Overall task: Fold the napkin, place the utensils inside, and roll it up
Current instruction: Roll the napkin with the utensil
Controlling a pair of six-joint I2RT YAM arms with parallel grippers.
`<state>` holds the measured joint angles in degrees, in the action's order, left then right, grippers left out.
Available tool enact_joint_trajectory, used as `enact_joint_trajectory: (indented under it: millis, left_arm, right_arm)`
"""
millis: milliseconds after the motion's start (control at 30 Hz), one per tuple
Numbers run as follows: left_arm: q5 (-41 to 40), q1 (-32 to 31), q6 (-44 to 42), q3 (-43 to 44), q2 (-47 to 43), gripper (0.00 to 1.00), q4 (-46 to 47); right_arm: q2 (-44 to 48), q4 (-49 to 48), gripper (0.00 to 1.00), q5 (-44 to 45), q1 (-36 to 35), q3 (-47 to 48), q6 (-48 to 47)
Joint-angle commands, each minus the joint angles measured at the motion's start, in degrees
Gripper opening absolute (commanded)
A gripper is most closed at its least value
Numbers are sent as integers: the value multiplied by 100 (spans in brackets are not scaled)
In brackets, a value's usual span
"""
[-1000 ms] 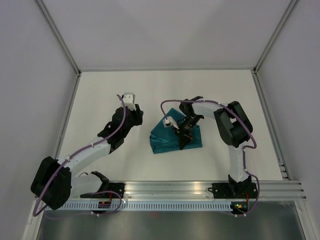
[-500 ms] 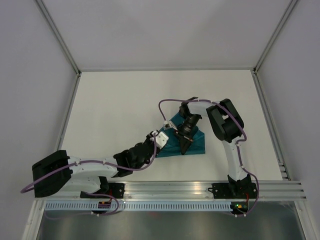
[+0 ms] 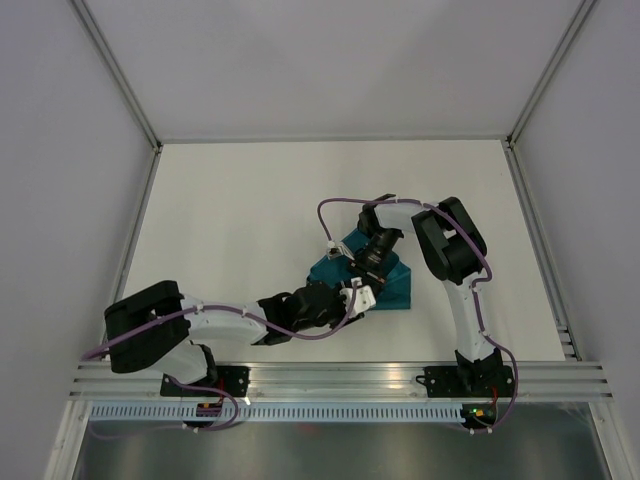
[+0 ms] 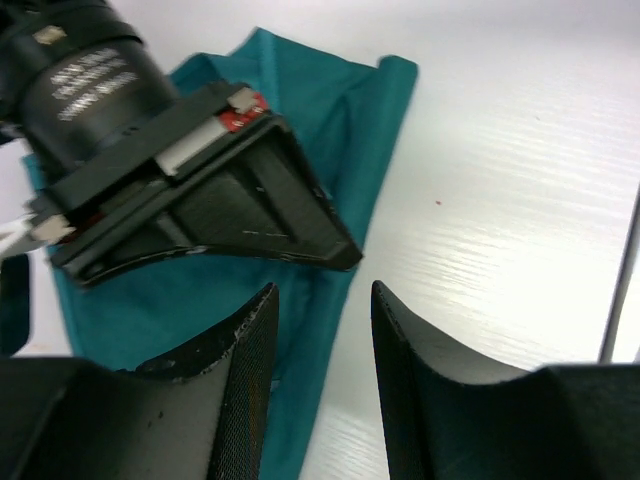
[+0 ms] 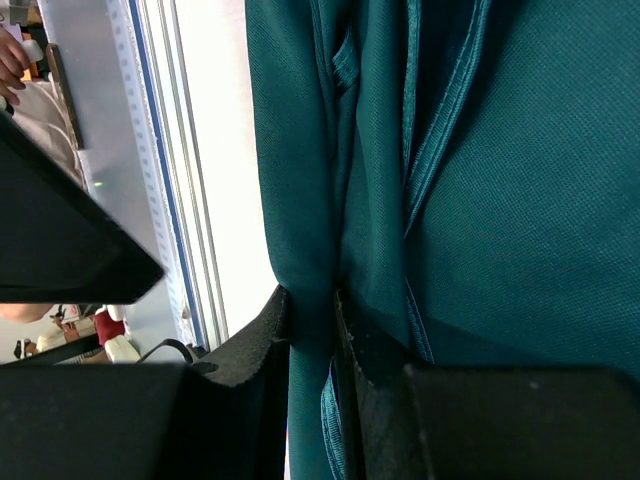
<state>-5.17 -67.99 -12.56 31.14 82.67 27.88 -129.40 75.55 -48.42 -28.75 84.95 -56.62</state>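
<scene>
A white matte tabletop (image 3: 250,200) is filling the cell, with pale grey walls (image 3: 60,150) standing on 3 sides and a ribbed aluminium rail (image 3: 340,375) running along the near edge. The teal soft cloth napkin (image 3: 397,285) is lying folded and bunched right of centre, nearer the rail than the far wall and well apart from every wall. The right gripper (image 5: 312,300) is pinching a ridge of the napkin's folds tightly between its 2 black fingers. The left gripper (image 4: 322,300) is hovering just beside it, spread apart and grasping nothing, with 1 finger over cloth and 1 over table. Wide tabletop is stretching beyond the cloth toward the far and left walls.
</scene>
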Motion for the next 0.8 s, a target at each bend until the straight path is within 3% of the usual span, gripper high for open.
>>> enact_joint_trajectory:
  millis: [0, 233, 533, 767]
  left_arm:
    - [824, -31, -168, 244, 222, 47, -221]
    - [886, -31, -229, 288, 574, 47, -336]
    - [52, -39, -537, 182, 855, 48, 192]
    - [-81, -39, -783, 226, 1093, 48, 315]
  right_arm:
    - [-261, -893, 6, 729, 28, -31, -139]
    - [-261, -893, 6, 720, 54, -48, -148]
    - [-296, -822, 6, 694, 72, -22, -227]
    - [-305, -805, 6, 694, 72, -13, -227]
